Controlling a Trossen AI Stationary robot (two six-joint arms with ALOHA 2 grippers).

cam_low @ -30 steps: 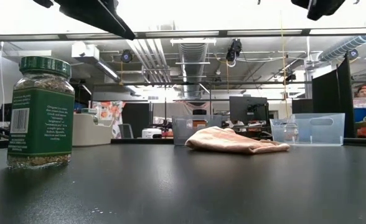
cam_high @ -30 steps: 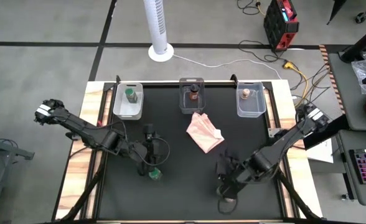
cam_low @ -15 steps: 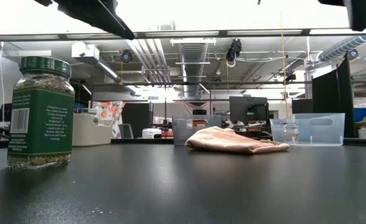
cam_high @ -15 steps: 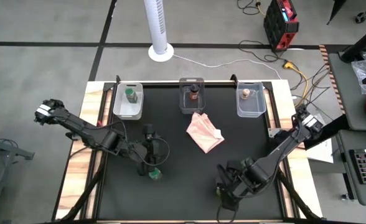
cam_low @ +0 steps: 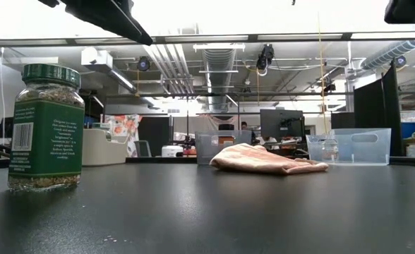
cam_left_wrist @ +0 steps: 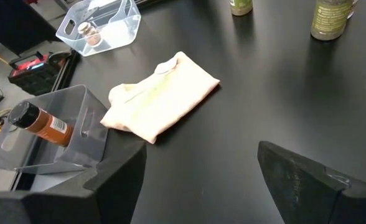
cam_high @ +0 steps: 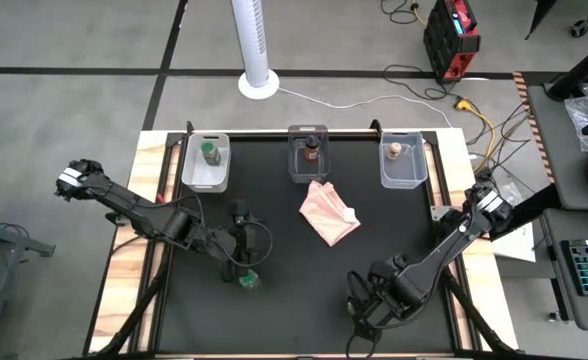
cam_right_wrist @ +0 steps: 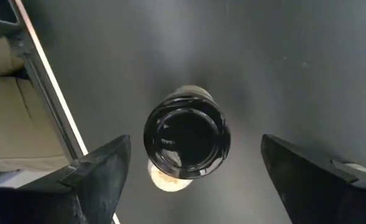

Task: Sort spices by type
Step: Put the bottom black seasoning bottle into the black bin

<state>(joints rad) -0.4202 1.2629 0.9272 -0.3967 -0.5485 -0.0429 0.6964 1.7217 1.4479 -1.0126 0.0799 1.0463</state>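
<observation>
The right end effector [cam_right_wrist: 195, 168] is now spread wide above a small round black-lidded jar [cam_right_wrist: 186, 140] at the black bench's [cam_high: 304, 280] near edge, so a grasp is judged imminent; the left end effector [cam_left_wrist: 198, 180] hangs released beside the green-lidded jar [cam_high: 247, 280].

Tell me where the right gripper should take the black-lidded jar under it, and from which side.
Grip the black-lidded jar around its round lid or just below it, coming straight down. It appears to stand upright on the table with its lid facing the wrist camera, and the right gripper is open with a finger on either side and a small pale-orange item close against the jar. A centred descent should seat both fingers.
</observation>
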